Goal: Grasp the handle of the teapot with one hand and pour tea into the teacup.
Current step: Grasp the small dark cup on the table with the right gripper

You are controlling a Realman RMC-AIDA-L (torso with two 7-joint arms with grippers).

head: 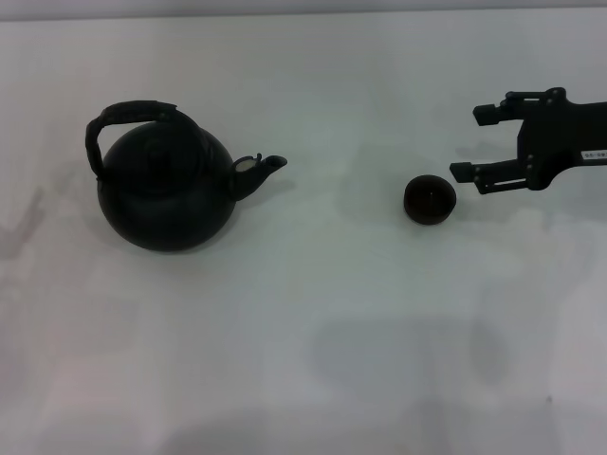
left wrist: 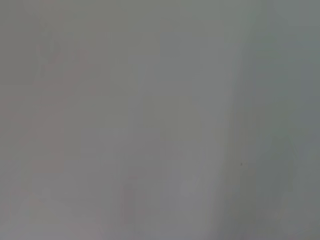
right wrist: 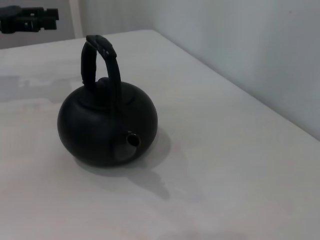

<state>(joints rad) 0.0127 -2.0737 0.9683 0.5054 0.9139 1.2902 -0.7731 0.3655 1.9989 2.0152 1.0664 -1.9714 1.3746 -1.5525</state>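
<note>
The matte-black teapot [head: 169,194] stands upright on the left of the white table, its spout [head: 268,167] pointing right. Its arched handle [head: 128,118] rises over the lid and nothing holds it. In the right wrist view the teapot [right wrist: 106,125] faces the camera spout-first, with the handle [right wrist: 102,62] upright. The small dark teacup [head: 431,200] sits right of centre. My right gripper [head: 476,142] hovers just right of and slightly beyond the teacup, open and empty, touching neither. A black part at the far table edge looks like my left gripper [right wrist: 29,19], parked well away from the teapot.
The white table [head: 313,332] has a pale wall along its far side [right wrist: 250,45]. The left wrist view shows only a blank grey surface. Faint shadows mark the tabletop near the teapot.
</note>
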